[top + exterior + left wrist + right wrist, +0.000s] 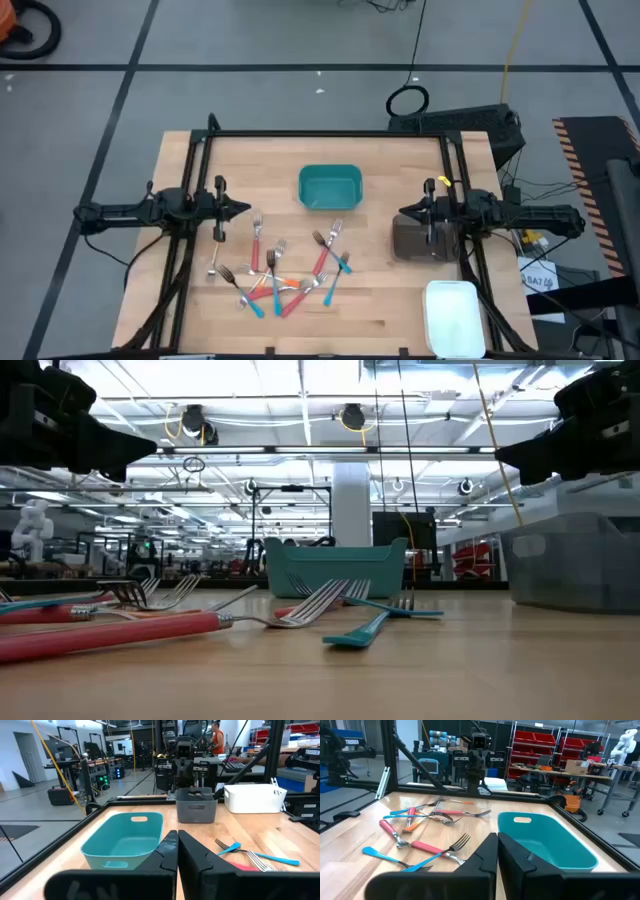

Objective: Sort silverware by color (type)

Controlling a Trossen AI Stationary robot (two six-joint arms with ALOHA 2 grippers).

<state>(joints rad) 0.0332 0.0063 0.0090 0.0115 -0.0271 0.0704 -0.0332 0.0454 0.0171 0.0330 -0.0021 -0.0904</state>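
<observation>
Lying loose mid-table, silverware [285,270] between both arms; fingers together, well apart from it.

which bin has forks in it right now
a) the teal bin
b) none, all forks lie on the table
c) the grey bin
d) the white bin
b: the forks lie loose on the table, and the teal bin shows a bare inside; no fork shows in the grey bin or white bin.

forks [280,272] at surface [380,300] 6-7 o'clock | open bin [330,188] at 12, behind forks | two bins [420,238] at 3-5
</observation>
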